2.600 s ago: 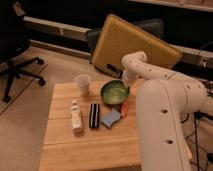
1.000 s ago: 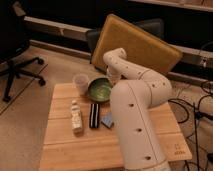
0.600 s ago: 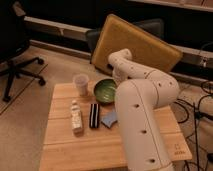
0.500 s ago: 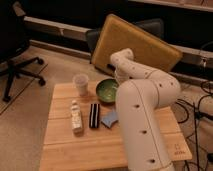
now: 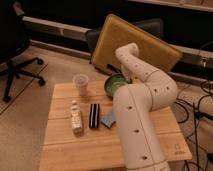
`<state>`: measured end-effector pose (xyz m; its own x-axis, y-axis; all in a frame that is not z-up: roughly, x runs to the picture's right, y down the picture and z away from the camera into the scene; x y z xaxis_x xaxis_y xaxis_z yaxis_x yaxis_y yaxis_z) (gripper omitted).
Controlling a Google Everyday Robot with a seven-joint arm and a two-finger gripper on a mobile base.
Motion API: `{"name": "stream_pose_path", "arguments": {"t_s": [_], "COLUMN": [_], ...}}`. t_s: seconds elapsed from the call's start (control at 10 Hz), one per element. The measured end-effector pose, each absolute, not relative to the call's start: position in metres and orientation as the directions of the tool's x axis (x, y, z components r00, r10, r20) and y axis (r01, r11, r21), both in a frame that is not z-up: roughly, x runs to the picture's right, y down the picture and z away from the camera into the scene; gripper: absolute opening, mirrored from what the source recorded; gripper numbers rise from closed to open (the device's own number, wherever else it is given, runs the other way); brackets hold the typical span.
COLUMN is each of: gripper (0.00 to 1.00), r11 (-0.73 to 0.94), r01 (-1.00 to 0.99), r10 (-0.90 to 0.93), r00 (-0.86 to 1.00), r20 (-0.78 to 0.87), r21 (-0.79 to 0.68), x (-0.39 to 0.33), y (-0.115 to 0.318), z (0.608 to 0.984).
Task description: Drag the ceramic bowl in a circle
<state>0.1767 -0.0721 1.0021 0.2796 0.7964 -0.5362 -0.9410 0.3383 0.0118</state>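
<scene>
While the arm (image 5: 150,82) doubles back, its claw (image 5: 125,78) sits closed at the ceramic bowl (image 5: 114,86).

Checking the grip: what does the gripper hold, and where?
The gripper seems shut on the ceramic bowl, at its right rim; arm partly hides it.

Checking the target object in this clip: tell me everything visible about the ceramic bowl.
The ceramic bowl is round and shallow, glazed green with a darker rim and paler inside, apparently empty. It sits upright on the wooden table near its far edge, right of the plastic cup and apart from it. The arm covers its right side, where the shut tool reaches down to it; the contact is hidden.
</scene>
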Motion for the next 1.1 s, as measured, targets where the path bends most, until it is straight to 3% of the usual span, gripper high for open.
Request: {"name": "stream_pose_path", "arguments": {"t_s": [0.3,0.6,1.1], "gripper": [0.0,0.0,0.0], "r11": [0.377,0.378,0.405], "r01": [-0.923,-0.91,-0.883], "r10": [0.786,0.762,0.727], "r00": [0.363,0.411,0.468], "r20": [-0.501,-0.5,-0.502], "r21": [-0.078,-0.171,-0.237], "x": [0.13,0.095,0.054], "y": [-0.082,-0.066,-0.047], "z": [1.023,1.035,1.018]}}
